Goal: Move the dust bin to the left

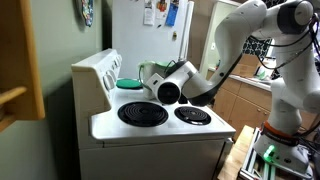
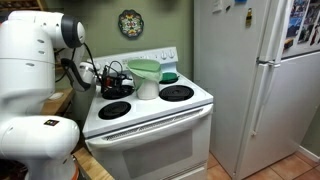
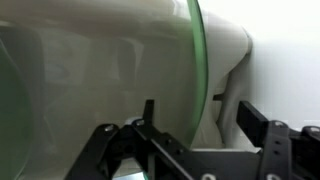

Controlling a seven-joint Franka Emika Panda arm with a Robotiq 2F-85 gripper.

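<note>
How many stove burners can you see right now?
3. Two are front burners on the stove: one on the side of the robot, one toward the fridge. The third is the back burner on the side of the robot. The other back burner may be hidden by the teal dish.

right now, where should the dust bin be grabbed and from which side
Take the dust bin on its pale wall just under the green rim, coming in level from the gripper side. It stands upright and tapers downward, so the wider rim would likely catch on the fingers.
</note>
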